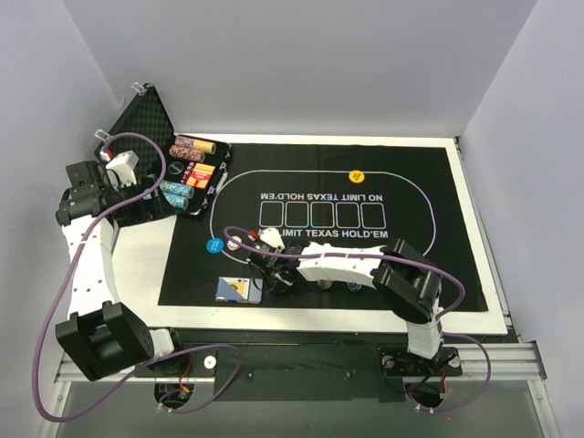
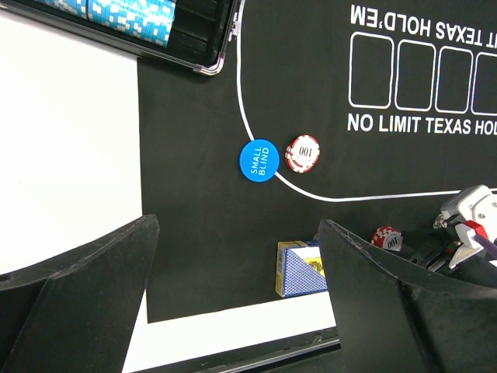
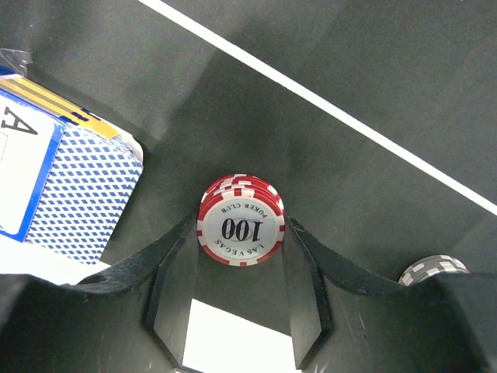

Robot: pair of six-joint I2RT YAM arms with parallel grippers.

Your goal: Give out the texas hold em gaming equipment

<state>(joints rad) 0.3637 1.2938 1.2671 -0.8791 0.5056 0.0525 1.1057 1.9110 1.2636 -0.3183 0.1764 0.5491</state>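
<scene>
My right gripper [image 3: 241, 231] is shut on a short stack of red-and-white "100" poker chips [image 3: 241, 220], one finger on each side, low over the black mat near its front edge. In the top view the right gripper [image 1: 274, 265] is just right of the blue-backed card deck [image 1: 235, 289]. The deck [image 3: 70, 186] lies close by on the left. A blue "small blind" button [image 2: 258, 160] and a red chip [image 2: 303, 153] lie side by side on the white oval line. A yellow button [image 1: 356, 175] lies at the far side. My left gripper [image 2: 237, 295] hangs open and empty, high up.
The open black case [image 1: 146, 119] sits at the far left with rows of chips [image 1: 187, 173] in its tray. A grey chip [image 3: 431, 270] lies just right of my right fingers. The mat [image 1: 420, 274] is edged by white table [image 1: 479, 237]. My left arm [image 1: 87, 246] stands along the left side.
</scene>
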